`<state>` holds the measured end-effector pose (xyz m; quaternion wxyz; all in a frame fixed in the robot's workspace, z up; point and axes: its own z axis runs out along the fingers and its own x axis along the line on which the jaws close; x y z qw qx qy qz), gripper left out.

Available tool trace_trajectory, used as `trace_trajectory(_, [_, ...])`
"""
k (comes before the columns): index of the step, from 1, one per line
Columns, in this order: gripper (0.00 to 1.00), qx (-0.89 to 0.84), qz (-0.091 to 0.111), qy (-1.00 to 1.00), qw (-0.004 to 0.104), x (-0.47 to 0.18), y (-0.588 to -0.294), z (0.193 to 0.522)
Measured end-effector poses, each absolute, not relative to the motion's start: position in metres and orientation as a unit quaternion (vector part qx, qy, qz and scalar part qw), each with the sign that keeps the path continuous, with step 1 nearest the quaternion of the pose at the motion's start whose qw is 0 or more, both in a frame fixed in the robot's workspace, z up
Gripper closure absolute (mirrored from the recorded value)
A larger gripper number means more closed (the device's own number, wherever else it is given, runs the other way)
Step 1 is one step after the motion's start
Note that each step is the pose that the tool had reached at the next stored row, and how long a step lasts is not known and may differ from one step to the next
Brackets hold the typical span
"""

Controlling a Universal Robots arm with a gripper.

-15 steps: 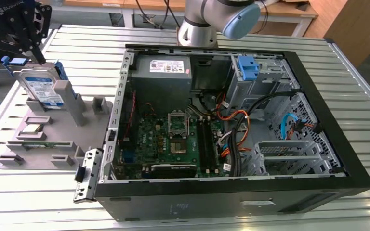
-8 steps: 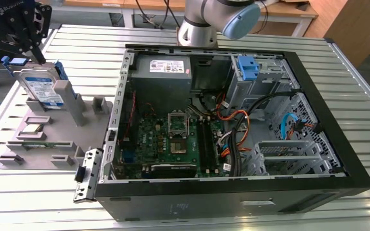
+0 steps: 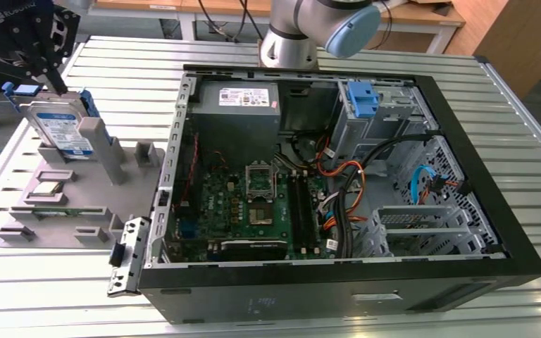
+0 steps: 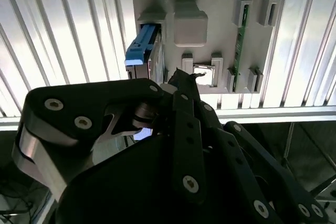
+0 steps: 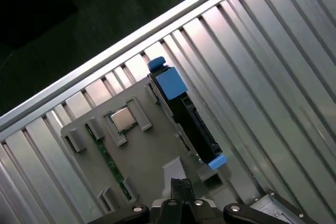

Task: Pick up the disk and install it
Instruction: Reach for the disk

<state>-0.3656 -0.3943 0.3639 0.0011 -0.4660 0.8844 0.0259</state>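
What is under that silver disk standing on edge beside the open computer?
A grey holder lying on the ribbed metal table. The disk stands on edge in one of its slots. Its bottom edge is hidden inside the slot, so what it rests on cannot be seen.

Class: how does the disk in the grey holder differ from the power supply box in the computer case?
The disk stands on edge in the grey holder; the power supply box sits inside the computer case. The disk has a blue bracket and blue-and-white label; the box is grey with a white label. Both are rectangular.
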Motion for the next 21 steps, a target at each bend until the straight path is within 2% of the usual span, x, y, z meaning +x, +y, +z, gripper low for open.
trace_trajectory(21, [0.9, -0.29, 0.025, 0.957, 0.006, -0.3656, -0.3944, 0.3611])
